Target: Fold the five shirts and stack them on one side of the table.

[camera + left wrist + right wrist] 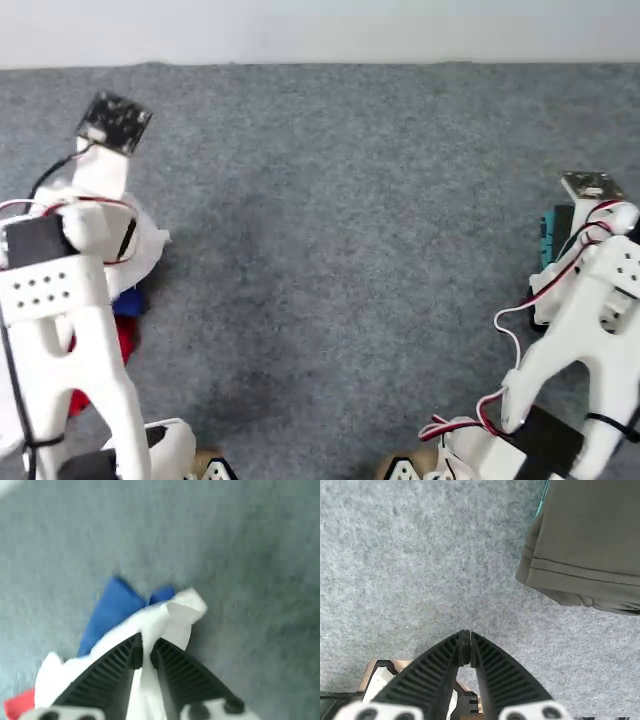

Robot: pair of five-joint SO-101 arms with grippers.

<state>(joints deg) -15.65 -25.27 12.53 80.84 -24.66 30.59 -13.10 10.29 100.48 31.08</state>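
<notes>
My left claw (145, 647) is clenched on the white shirt (175, 615). Its two ribbed fingers are pressed nearly together with a strip of the white cloth running up between them, and a bunched fold of the shirt sticks out just past the tips. The blue shirt (112, 612) lies directly under the white one, poking out beyond its edge onto the grey counter (250, 555). A corner of the red shirt (17, 707) shows beside the white cloth, back near the claw's base. From the high view these three sit together at the left edge of the counter, partly under my left arm (60, 290): white shirt (145, 245) on top, blue shirt (128, 300) just below it, red shirt (122, 340) below that. My right claw (469, 640) is clenched on nothing, its tips touching over bare counter. The olive shirt (585, 545) lies off to one side of it and well apart, with its hemmed edge turned toward the claw and a sliver of teal cloth (542, 500) peeking out along its border. In the high view that pile lies at the right edge of the counter, tucked beside my right arm (590, 300), with the teal cloth (547, 235) showing next to it.
</notes>
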